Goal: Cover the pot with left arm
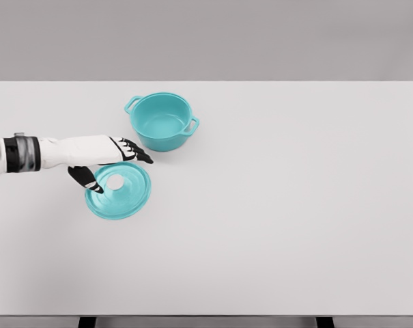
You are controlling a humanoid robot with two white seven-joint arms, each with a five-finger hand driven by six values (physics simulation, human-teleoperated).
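Teal lid (119,190) lies flat on the white surface (295,205), its pale knob (115,182) facing up, just in front of and left of the open teal pot (162,121). Left hand (114,162) reaches in from the left, straddling the lid's far-left rim: fingers spread above it, thumb dropped beside the knob, gripping nothing as far as I can tell. Pot stands upright, its two handles lined up left-rear to right-front. Carrying the lid means going away and slightly right; the right hand is out of sight
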